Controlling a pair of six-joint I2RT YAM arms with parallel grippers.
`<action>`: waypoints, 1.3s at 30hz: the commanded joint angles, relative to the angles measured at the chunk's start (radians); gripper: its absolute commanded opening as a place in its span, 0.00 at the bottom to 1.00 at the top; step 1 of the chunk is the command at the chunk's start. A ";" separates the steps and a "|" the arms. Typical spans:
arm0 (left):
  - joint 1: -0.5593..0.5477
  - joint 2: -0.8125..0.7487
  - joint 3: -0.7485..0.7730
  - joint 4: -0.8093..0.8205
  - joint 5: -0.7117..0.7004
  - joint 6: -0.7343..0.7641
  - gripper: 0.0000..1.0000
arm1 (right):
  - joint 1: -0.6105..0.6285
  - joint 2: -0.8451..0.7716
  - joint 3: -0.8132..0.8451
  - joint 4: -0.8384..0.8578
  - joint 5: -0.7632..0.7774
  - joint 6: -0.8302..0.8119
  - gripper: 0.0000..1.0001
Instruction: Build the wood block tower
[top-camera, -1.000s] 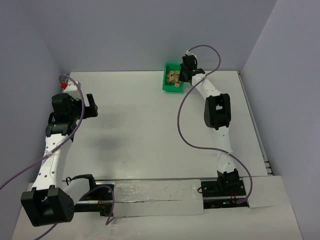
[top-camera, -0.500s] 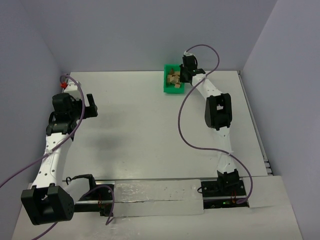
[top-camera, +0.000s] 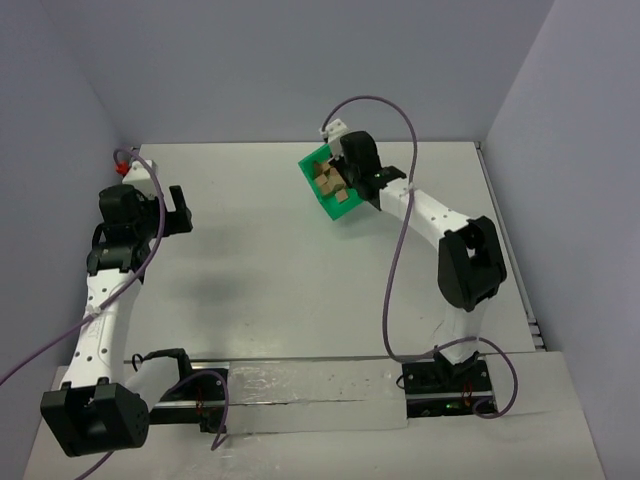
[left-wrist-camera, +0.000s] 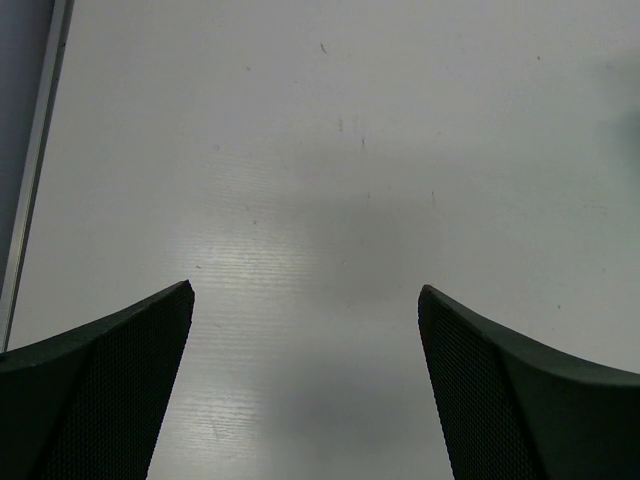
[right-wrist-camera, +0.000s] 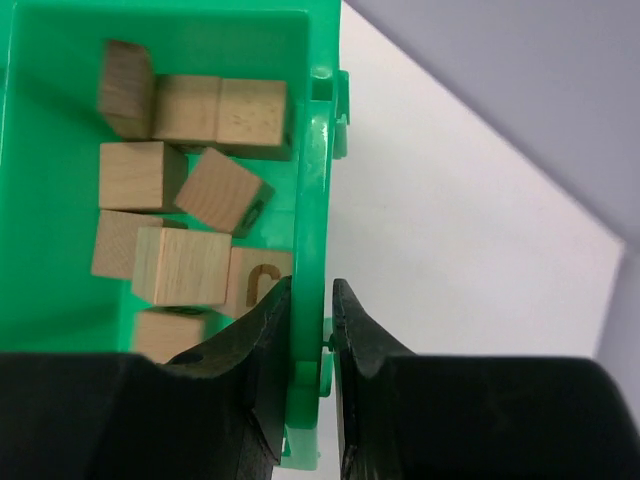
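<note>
I had the right end effector clenched on one side wall of the green bin, one finger inside and one outside, and the bin looked tilted in the overhead view. The wood blocks all lay loose inside it, jumbled against each other; no tower stood anywhere yet. My worry was that thin pinch: the wall could slip, or the bin could swing about the fingers. Any sudden tip might spill the blocks in a scatter, some tumbling toward the edge of the worktop. The left end effector hung released over the worktop, well apart, too far off to catch anything.
</note>
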 joint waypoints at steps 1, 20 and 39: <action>0.006 -0.048 0.054 -0.032 -0.010 -0.014 0.99 | 0.090 -0.142 -0.150 0.274 0.128 -0.230 0.00; 0.008 -0.126 0.075 -0.093 -0.061 -0.024 0.99 | 0.399 -0.268 -0.699 1.026 0.365 -0.875 0.00; 0.010 -0.194 0.044 -0.114 -0.137 -0.011 0.99 | 0.606 0.149 -0.844 1.996 0.384 -1.591 0.00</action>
